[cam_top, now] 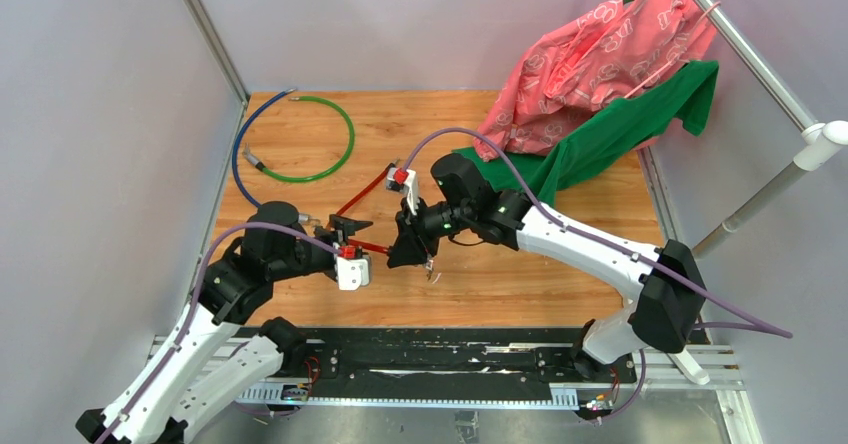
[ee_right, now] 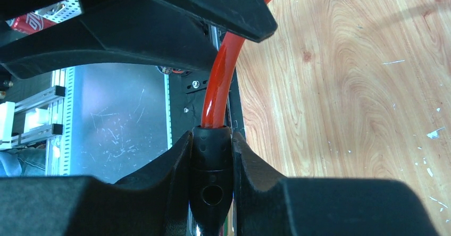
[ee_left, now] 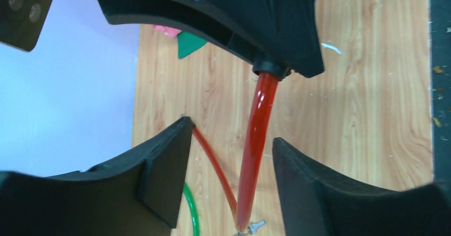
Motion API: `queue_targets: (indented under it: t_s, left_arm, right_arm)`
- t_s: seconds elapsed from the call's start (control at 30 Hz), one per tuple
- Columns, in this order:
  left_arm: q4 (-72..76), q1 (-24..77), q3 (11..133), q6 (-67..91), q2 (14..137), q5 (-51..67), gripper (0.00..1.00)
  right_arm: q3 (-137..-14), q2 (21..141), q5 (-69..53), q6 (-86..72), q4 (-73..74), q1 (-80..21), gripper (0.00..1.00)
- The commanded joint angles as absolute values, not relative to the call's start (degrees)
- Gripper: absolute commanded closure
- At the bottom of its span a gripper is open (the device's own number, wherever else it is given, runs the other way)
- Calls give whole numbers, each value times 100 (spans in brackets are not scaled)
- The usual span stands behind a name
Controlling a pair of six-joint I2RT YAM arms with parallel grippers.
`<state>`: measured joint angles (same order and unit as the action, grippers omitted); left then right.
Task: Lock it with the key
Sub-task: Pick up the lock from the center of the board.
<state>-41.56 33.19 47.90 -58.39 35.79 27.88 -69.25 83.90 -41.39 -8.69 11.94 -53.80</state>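
My right gripper is shut on the black lock body of the red cable and holds it above the wooden table. A round hole shows in the body's side. The cable rises out of its top. A small silver bunch, which looks like the key, dangles just under this gripper. My left gripper is open. The red cable runs between its fingers without touching them. A small silver piece sits at the cable's low end; I cannot tell what it is.
A green cable loop and a blue cable lie at the table's back left. Pink cloth and green cloth drape over the back right corner. A black rail runs along the near edge. Grey walls stand on both sides.
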Motion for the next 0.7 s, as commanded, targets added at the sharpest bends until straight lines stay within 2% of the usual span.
queue_targets:
  t_s: [0.0,0.07,0.27,0.3,0.43,0.47,0.5,0.57,0.63,0.67]
  left_arm:
    - [-3467,3349,4505,-5835,3536,2386,37]
    - [-3459,3349,4457,-5826,3640,2379,40]
    - [-3458,3356,4680,-5454,4077,2408,59]
    - [-3453,3357,4709,-5405,4105,2480,65]
    - [-3427,3367,4875,-4806,4168,2807,100]
    - [-3340,3374,4952,-4442,4218,2727,100]
    - [-3239,3373,5040,-3961,4276,2574,100]
    - [-3066,3372,5224,-3071,4397,2091,100]
    - [-2950,3366,5380,-2259,4500,1631,100]
    - [-2930,3367,5479,-1878,4530,1476,100]
  right_arm:
    - [-7006,8268,-4157,-1085,884,-5336,100]
    - [-7037,8249,-4142,-1084,879,-5339,100]
    - [-7009,8197,-4098,-1067,870,-5326,100]
    - [-7012,8184,-4093,-1074,870,-5320,100]
    - [-7081,8172,-4097,-1093,906,-5228,100]
    - [-7118,8141,-4055,-1106,958,-5160,100]
    - [-7143,8094,-4024,-1129,1022,-5069,92]
    - [-7237,7933,-4016,-1233,1106,-4749,60]
    - [-7315,7674,-3932,-1339,1112,-4364,41]
    - [-7361,7511,-3762,-1356,1115,-4111,28]
